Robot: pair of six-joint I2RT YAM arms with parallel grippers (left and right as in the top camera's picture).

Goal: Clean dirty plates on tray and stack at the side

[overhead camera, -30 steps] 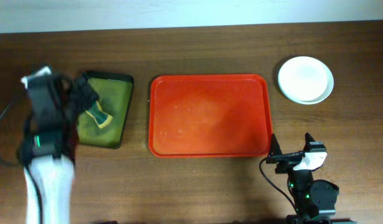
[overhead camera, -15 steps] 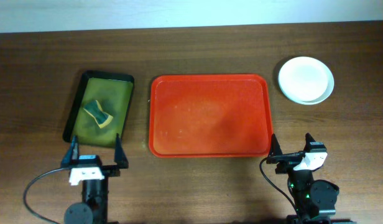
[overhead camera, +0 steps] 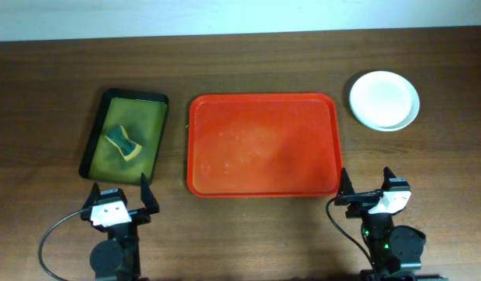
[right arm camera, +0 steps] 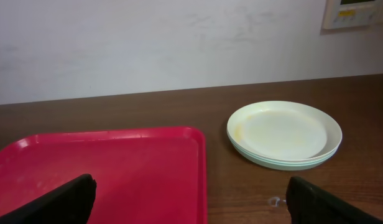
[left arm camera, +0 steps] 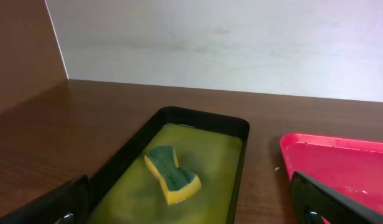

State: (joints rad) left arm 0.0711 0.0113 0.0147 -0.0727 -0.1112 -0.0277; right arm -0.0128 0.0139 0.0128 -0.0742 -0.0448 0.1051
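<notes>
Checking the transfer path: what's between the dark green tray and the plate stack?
Overhead view: the orange-red tray fills most of the stretch between the dark green tray and the plate stack, with no plates on it.

Straight ahead of your left gripper [overhead camera: 119, 192], between its spread fingers [left arm camera: 61, 200], the green tray [left arm camera: 240, 127] raises a black rim, with the sponge [left arm camera: 171, 174] lying inside. Bare table [overhead camera: 37, 156] lies outside the left finger. Ahead of your right gripper [overhead camera: 365, 179], the orange-red tray [right arm camera: 117, 134] fronts the left finger and the plates [right arm camera: 285, 132] sit beyond the right finger, with an open strip of wood between them.
</notes>
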